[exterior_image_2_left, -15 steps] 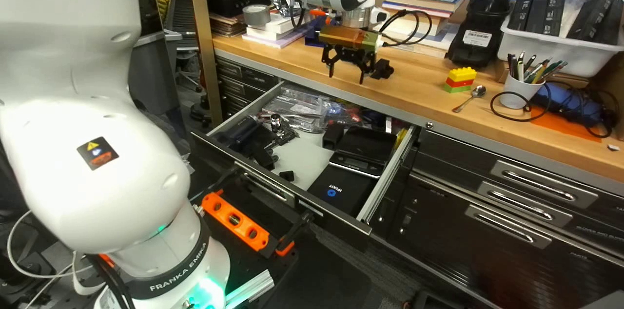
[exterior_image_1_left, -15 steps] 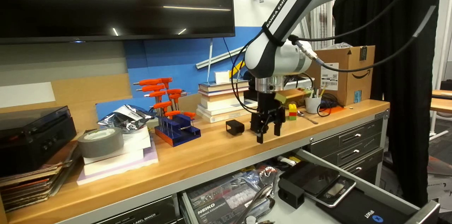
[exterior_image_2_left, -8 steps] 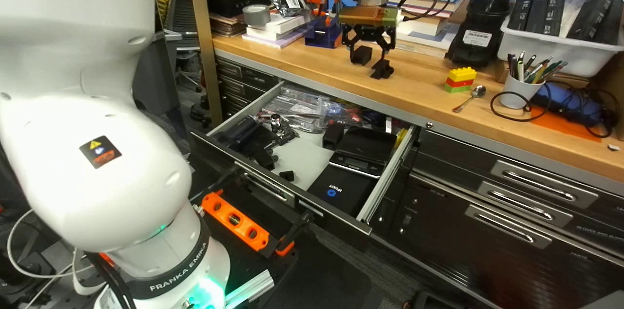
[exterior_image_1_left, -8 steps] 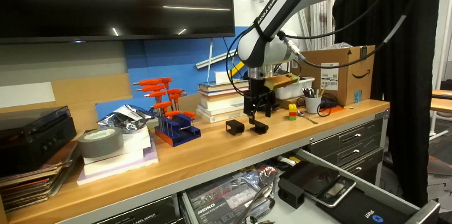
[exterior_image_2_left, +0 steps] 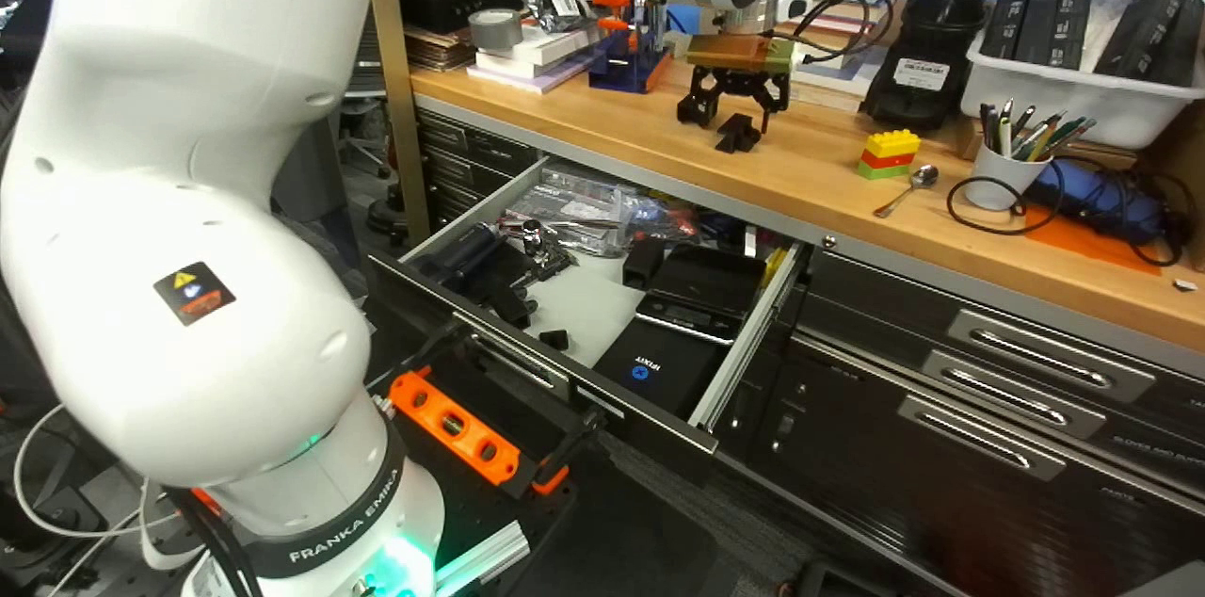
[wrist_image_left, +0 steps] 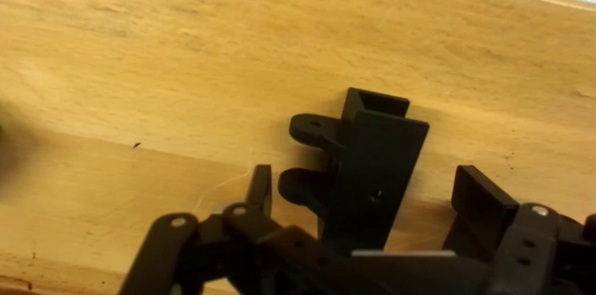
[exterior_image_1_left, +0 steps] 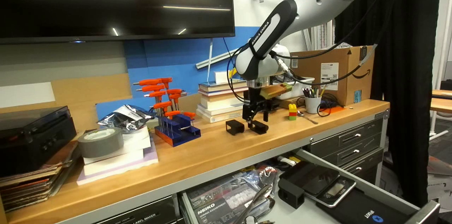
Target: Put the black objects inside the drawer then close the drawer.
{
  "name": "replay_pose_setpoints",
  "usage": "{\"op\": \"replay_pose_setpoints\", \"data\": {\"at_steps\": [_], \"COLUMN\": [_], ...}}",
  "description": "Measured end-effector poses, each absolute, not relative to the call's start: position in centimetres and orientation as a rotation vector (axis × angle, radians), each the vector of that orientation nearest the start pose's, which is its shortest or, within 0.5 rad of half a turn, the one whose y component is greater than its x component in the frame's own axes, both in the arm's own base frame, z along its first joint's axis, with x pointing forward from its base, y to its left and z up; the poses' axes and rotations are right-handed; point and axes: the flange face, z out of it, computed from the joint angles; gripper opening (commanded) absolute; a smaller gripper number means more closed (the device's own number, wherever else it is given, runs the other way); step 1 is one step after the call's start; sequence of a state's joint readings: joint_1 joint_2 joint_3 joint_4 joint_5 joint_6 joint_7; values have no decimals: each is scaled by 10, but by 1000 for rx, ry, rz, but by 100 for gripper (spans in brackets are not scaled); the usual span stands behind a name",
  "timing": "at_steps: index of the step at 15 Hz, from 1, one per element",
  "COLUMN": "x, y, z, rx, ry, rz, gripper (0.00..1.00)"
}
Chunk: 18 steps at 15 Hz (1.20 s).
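Observation:
Two black objects lie on the wooden bench: a hollow block [exterior_image_1_left: 235, 127] and, beside it, a channel-shaped piece with two rounded lugs [wrist_image_left: 382, 155]. My gripper [wrist_image_left: 370, 188] is open, pointing down with its fingers apart on either side of the lugged piece in the wrist view. Bare wood shows between the piece and the right finger [wrist_image_left: 482, 197]; the lugs are nearer the left one. In an exterior view the gripper [exterior_image_2_left: 730, 120] partly hides the hollow block behind it. The drawer [exterior_image_2_left: 744, 376] is pulled out below the bench, with another black block [exterior_image_1_left: 291, 194] inside.
A kitchen scale [exterior_image_1_left: 335, 190], a black iFixit case [exterior_image_2_left: 650, 366], tools and plastic bags fill much of the drawer. Stacked books [exterior_image_1_left: 222, 105] and the orange-handled hex key stand [exterior_image_1_left: 176, 128] flank the arm. Toy bricks [exterior_image_2_left: 888, 154] and a spoon [exterior_image_2_left: 908, 189] lie on the bench.
The gripper has moved back over the bench from near its front edge, then come down around the lugged black piece, staying open. The black objects and the drawer have not moved.

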<state>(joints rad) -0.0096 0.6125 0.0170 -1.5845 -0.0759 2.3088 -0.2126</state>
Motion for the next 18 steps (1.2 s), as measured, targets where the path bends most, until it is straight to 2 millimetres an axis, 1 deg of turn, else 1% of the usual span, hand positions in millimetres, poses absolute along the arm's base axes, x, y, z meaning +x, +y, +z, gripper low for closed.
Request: {"op": "replay_pose_setpoints", "data": {"at_steps": [4,9,10,11,15,16,18], "x": [720,725,726,727,729,729,730], "y": [-2,-2,-1,-1,1,2,2], "z": [277,272,272,272,273,273,275], "rx": [-3176,-3180,-3180,-3180,-3180,-3181,-3181], "ry": [-395,-350,-344,-340,-333,-332,-329], "rz": [-140,-38,-24,-13,11,14,24], "gripper": [100,100,75,74,42,36,20]}}
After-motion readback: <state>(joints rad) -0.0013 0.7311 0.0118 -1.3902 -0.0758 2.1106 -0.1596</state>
